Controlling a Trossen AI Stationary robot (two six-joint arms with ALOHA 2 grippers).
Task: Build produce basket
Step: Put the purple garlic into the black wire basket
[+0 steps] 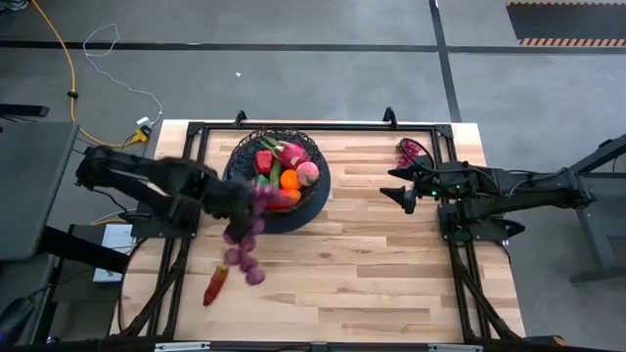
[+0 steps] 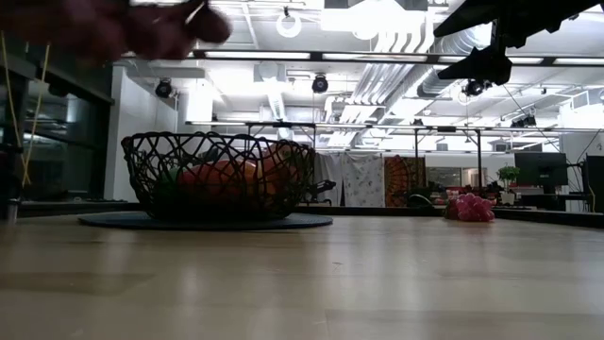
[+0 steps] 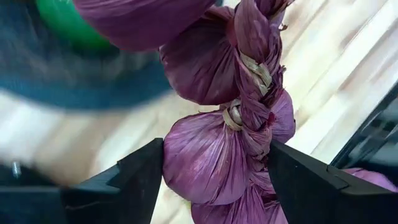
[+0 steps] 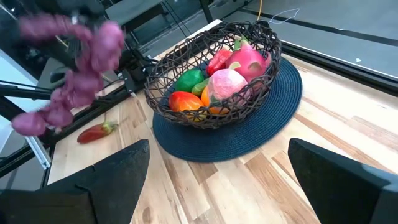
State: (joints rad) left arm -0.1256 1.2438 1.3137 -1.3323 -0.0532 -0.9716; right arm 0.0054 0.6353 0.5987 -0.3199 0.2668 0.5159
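the basket (image 1: 277, 176) — a round black wire bowl — sits on a dark blue round mat (image 1: 313, 207) on the wooden table (image 1: 372, 264), and everything else is placed from it here. inside it lie several pieces of produce: a red pepper-like piece (image 1: 264, 161), a pink fruit with green tips (image 1: 291, 154), a pale pink round fruit (image 1: 307, 173), an orange (image 1: 289, 180), and something green (image 4: 189, 81) low against the wire.

the left gripper (image 1: 235, 205) is at the basket's rim on the left arm's side, raised above the table. its two dark fingers (image 3: 134, 177) are pinched on a braided string of purple bulbs (image 1: 246, 244), one finger on each flank of a bulb, with dried straw-coloured ties showing along the braid in the left wrist view. the string hangs from the grip and trails away from the basket over bare wood; it is blurred in the high and right wrist views.

beyond the hanging string, farther from the basket, a red chili pepper (image 1: 215, 285) with a green stem lies flat on the table.

the right gripper (image 1: 403, 194) is well apart from the basket on the opposite side, raised, its fingers spread wide and holding nothing — the right wrist view looks between them straight at the basket. a pink-red mesh bundle (image 1: 412, 150) rests near the table's far corner, past the right gripper from the basket.
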